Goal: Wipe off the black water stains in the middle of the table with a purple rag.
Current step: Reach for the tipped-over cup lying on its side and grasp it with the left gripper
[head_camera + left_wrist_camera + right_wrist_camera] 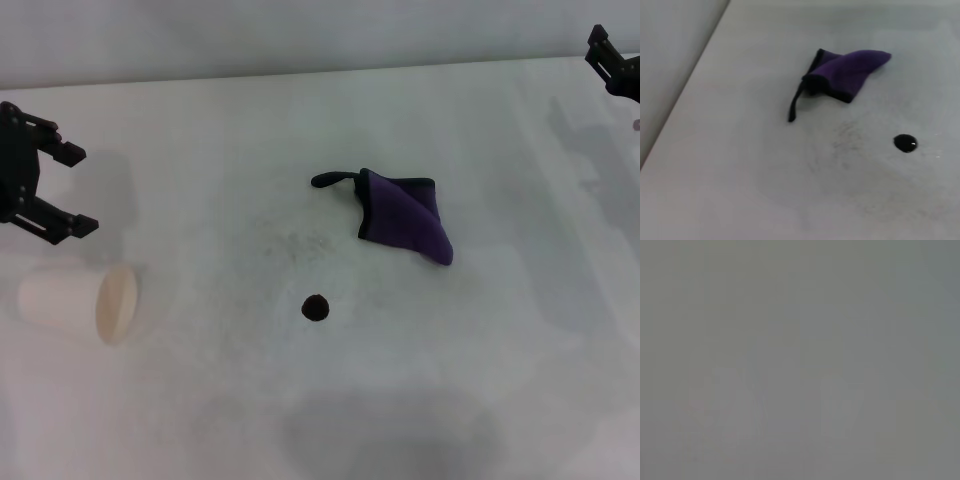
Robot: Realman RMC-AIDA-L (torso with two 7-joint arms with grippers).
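With the purple rag [405, 219] lying mid-bench just beyond the black water stains [316, 307], w/ the left end effector [62, 190] spread at the left edge & the right end effector [617, 66], state unclear, at the far right corner, smearing is being risked if only the rag's loose corner is pinched.

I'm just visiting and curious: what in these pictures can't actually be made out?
- Right gripper: cut off by the head view's top right corner, so not all of it can be seen.
- Right wrist view: a featureless grey blur; nothing can be identified.
- Paper cup, lying on its side: only part of its inside shows in the head view.
- Underside of the purple rag: hidden by its own folds in both views.
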